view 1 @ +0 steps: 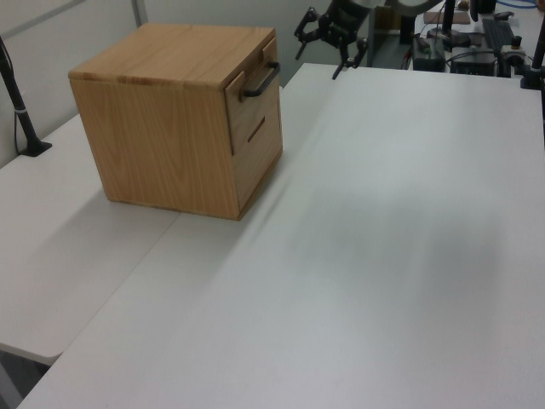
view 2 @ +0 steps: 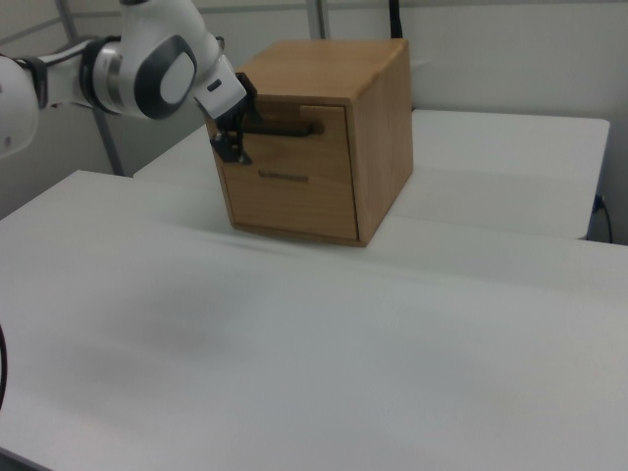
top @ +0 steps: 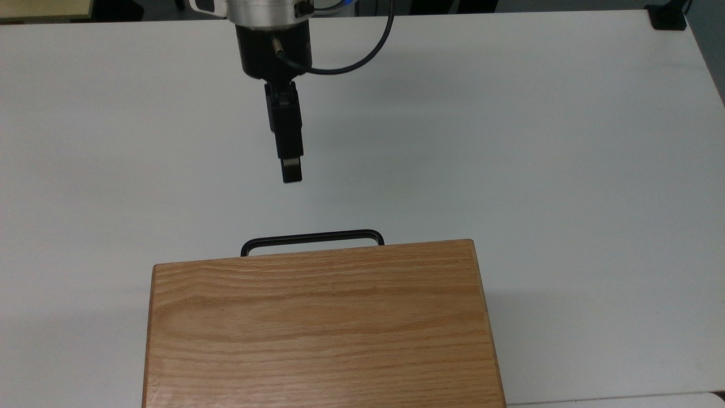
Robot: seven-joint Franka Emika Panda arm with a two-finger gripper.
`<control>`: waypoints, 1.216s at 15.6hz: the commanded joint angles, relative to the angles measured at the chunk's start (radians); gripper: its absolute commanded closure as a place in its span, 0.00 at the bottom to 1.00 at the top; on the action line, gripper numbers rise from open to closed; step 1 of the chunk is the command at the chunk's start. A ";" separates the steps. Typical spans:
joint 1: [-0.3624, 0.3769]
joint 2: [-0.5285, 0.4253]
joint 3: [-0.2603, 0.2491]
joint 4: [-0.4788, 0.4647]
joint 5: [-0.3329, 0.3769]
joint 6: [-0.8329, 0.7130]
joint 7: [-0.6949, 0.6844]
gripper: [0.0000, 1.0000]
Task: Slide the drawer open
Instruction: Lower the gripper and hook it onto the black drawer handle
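Pincer (view 1: 324, 44) spread wide, nothing between the fingers; upper middle of the left view, above the far edge of the white worktop (view 1: 383, 239). In the top view the pincer (top: 291, 170) sits upper centre of the frame, seen edge-on as one dark bar pointing down-frame, hanging from a black-and-silver wrist (top: 271, 28) with a black cable (top: 362, 56) looping off to the top view's right. In the right view the pincer (view 2: 231, 137) is upper left of the frame, in front of the box's front face, on a white and grey arm (view 2: 147, 64).

Drawer (view 2: 294, 123) shut, top slot of the wooden cabinet (view 2: 334, 128); its black bar handle (view 2: 285, 128) runs across the front, just right of the pincer in the right view. Whether the pincer touches the handle there, cannot tell. In the top view the handle (top: 311, 238) sticks out past the cabinet's top edge, lower centre of the frame, clearly apart from the pincer above it. Left view: cabinet (view 1: 170, 119) upper left, drawer (view 1: 255, 72) front with the handle (view 1: 262, 83) facing right. Second, lower drawer front with a slot below it (view 1: 255, 129). Drawer contents not visible. No readable writing or labels.
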 commanded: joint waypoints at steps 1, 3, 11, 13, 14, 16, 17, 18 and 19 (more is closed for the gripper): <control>0.014 0.055 -0.001 0.027 0.014 0.159 0.104 0.15; 0.014 0.098 0.002 0.056 0.014 0.201 0.110 0.26; 0.051 0.201 0.005 0.071 0.009 0.413 0.121 0.62; 0.056 0.201 0.005 0.070 0.008 0.413 0.119 0.67; 0.054 0.201 0.005 0.070 0.008 0.413 0.119 0.70; 0.053 0.195 0.005 0.067 0.009 0.411 0.119 0.74; 0.051 0.192 0.005 0.063 0.011 0.411 0.119 0.73; 0.050 0.189 0.005 0.063 0.012 0.410 0.119 0.71; 0.047 0.186 0.005 0.063 0.015 0.408 0.121 0.71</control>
